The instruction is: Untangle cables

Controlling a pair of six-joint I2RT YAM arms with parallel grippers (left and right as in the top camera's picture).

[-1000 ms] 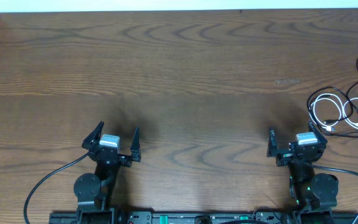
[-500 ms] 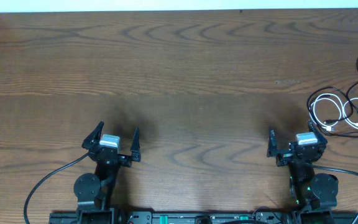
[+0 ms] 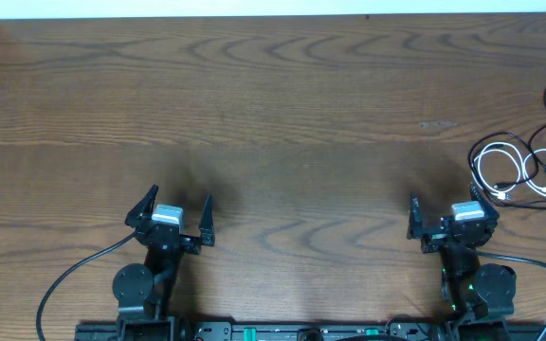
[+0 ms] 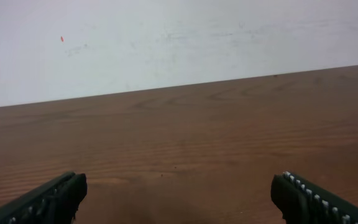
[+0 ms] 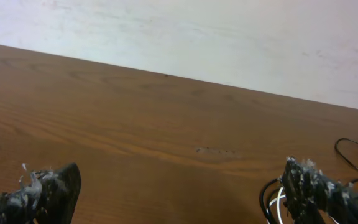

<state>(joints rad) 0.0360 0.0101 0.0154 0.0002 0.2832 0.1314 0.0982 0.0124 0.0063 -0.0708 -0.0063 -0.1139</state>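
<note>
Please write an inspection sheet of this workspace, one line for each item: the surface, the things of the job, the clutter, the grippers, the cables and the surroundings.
Surface: brown wooden table, bare over most of its area.
Job's things: white cable and black cable, looped over each other near the table's right edge, not yet separated.
Clutter: nothing seen.
Grippers: left gripper and right gripper, both near the front edge, jaws open, holding nothing; the right one is close to the cables but apart from them.
Cables: thick black left arm wire and right arm wire hang in loops from the arms.
Surroundings: plain white wall behind the table.
</note>
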